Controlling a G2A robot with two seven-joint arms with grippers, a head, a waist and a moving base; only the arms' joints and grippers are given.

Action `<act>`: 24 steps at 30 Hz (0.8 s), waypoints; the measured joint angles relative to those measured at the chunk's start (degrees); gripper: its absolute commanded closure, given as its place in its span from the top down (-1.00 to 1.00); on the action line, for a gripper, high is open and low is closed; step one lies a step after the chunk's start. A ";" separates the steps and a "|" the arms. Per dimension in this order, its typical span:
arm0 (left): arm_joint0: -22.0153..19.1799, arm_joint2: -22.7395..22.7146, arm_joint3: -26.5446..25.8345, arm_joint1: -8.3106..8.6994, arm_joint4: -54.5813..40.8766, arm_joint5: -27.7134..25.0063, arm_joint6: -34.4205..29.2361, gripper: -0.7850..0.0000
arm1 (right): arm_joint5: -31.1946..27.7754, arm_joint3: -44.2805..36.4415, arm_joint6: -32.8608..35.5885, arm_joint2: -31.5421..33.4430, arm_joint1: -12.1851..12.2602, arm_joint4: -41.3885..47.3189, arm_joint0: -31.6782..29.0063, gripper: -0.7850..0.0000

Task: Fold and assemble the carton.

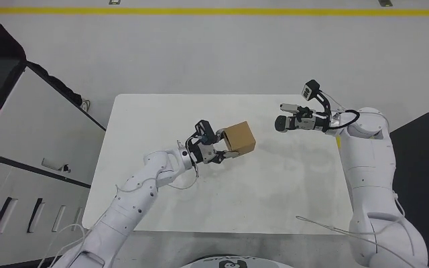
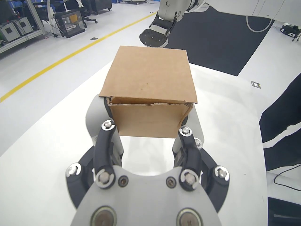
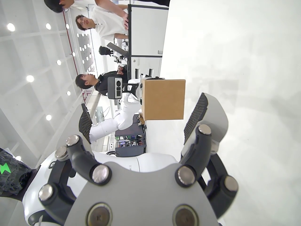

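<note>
Carton (image 1: 239, 137) is held over mid-table (image 1: 268, 194) by the left gripper (image 1: 222, 143), fingers clamped on its side walls, while the right gripper (image 1: 277, 123), spread wide and empty, is aimed at the far face, well apart.

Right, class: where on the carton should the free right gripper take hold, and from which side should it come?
Probably the far end of the carton, pinching two opposite flat walls there. Come from the side opposite the left gripper, which clamps the near end; the open right gripper faces that closed far end.
</note>
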 measured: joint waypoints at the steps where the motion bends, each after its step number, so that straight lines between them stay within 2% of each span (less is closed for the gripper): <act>1: 0.17 -0.93 -1.23 0.32 -0.60 -1.71 -0.90 -1.00 | 0.00 0.00 0.00 0.00 0.00 0.00 0.00 1.00; 6: 1.76 -8.08 -9.82 2.40 -3.29 -8.86 -8.21 -1.00 | 0.00 0.00 0.00 0.00 0.00 0.00 0.00 1.00; 11: 4.32 -15.44 -19.81 4.22 -11.26 -15.17 -15.57 -1.00 | 0.00 0.00 0.00 0.00 0.00 0.00 0.00 1.00; 15: 5.19 -18.68 -26.51 5.24 -16.87 -17.00 -21.85 -1.00 | 0.00 0.00 0.00 0.00 0.00 0.00 0.00 1.00; 19: 5.53 -20.94 -32.13 6.14 -18.24 -16.19 -28.72 -1.00 | 0.00 0.00 0.00 0.00 0.00 0.00 0.00 1.00; 24: 5.68 -21.01 -32.83 6.25 -17.99 -15.77 -29.74 -1.00 | 0.00 0.00 0.00 0.00 0.00 0.00 0.00 1.00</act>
